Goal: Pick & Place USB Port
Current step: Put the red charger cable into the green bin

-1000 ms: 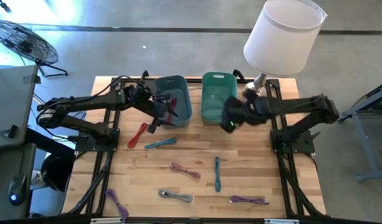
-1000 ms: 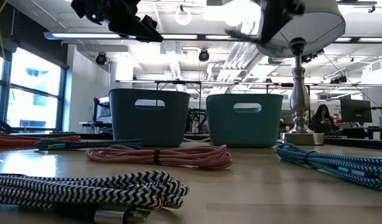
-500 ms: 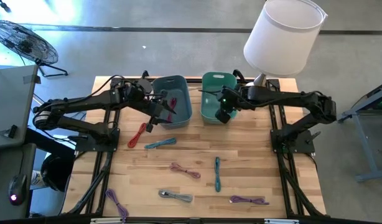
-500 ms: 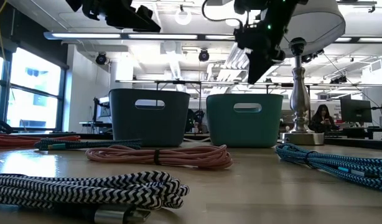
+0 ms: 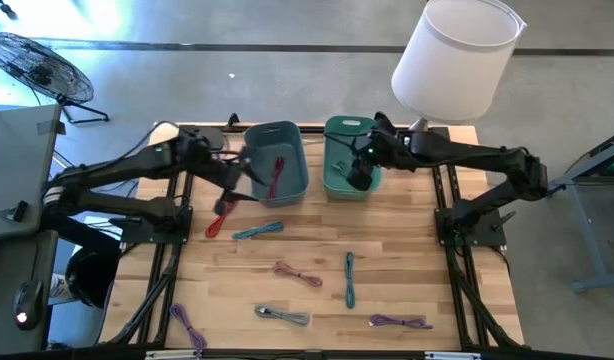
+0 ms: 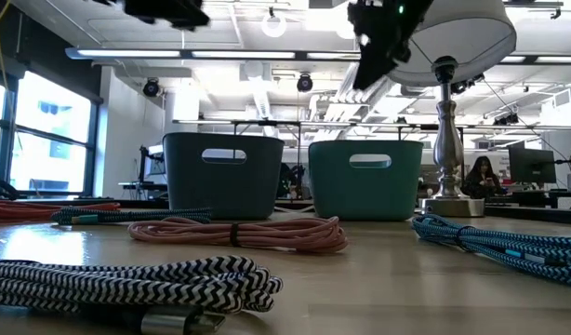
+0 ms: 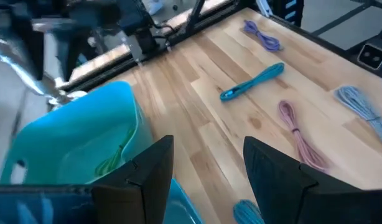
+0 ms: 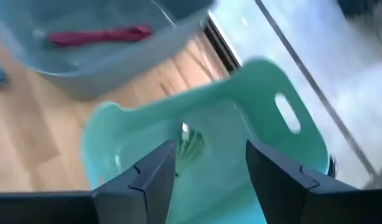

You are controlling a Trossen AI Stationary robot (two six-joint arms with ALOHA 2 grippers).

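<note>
A green cable (image 8: pixel 190 146) lies inside the teal bin (image 5: pixel 349 165), also seen as the green cable (image 7: pixel 113 162) in the left wrist view. My right gripper (image 8: pixel 209 149) hangs open above that bin (image 8: pixel 278 93) with nothing between its fingers; it is the right gripper (image 5: pixel 358 176) in the high view. A red cable (image 5: pixel 276 172) lies in the blue-grey bin (image 5: pixel 282 135). My left gripper (image 5: pixel 230 198) is open and empty, raised beside the blue-grey bin's left side, over a red cable (image 5: pixel 221 217) on the table.
Loose cables lie on the wooden table: teal (image 5: pixel 257 231), pink (image 5: pixel 297 273), teal (image 5: pixel 349 279), grey (image 5: pixel 283 316), purple (image 5: pixel 399 322) and purple (image 5: pixel 187 326). A lamp with a white shade (image 5: pixel 457 55) stands at the far right, its base (image 6: pixel 448 200) beside the teal bin.
My right gripper has moved from the teal bin's near edge toward the far edge, over the bin, and has turned. The green cable now lies in the teal bin. My left gripper has drawn back from the blue-grey bin toward the table's left edge, rising a little.
</note>
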